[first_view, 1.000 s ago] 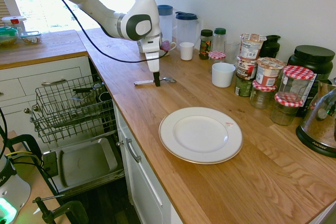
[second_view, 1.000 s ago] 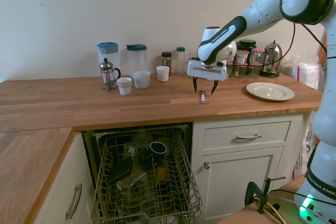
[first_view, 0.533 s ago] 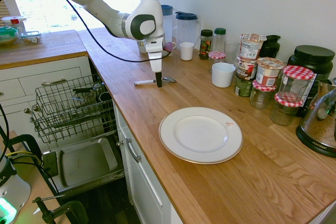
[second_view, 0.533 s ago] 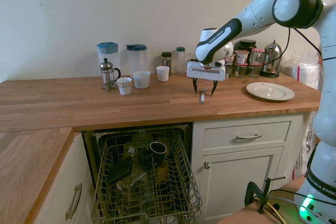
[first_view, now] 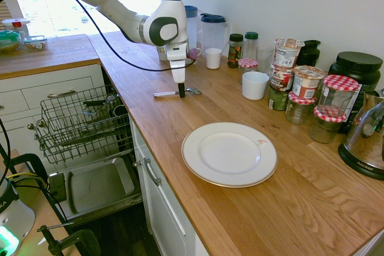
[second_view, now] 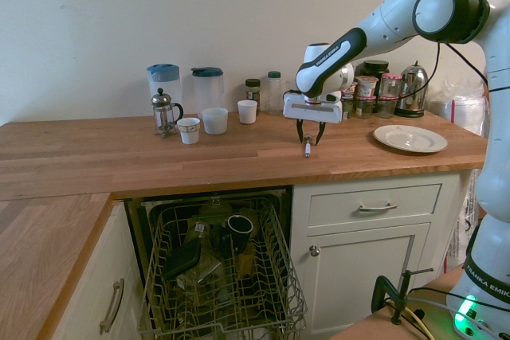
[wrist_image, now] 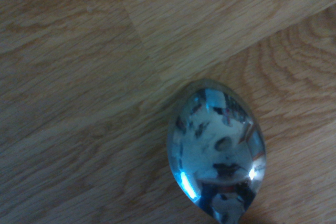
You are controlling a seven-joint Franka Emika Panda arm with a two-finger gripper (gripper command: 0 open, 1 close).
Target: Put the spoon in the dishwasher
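Jaws (second_view: 310, 142): partly open astride the spoon (second_view: 307, 150), nothing gripped, apparently aligned for a pinch across it.
Dishwasher (second_view: 221, 276): rack out over lowered door, presumably for loading.

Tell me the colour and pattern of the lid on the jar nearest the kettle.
Red-and-white checked lid; best seen in the first exterior view.

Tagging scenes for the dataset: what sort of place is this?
Looks like a home kitchen: an open dishwasher with its wire rack pulled out, a long wooden worktop over white cabinets, and a kettle by the wall.
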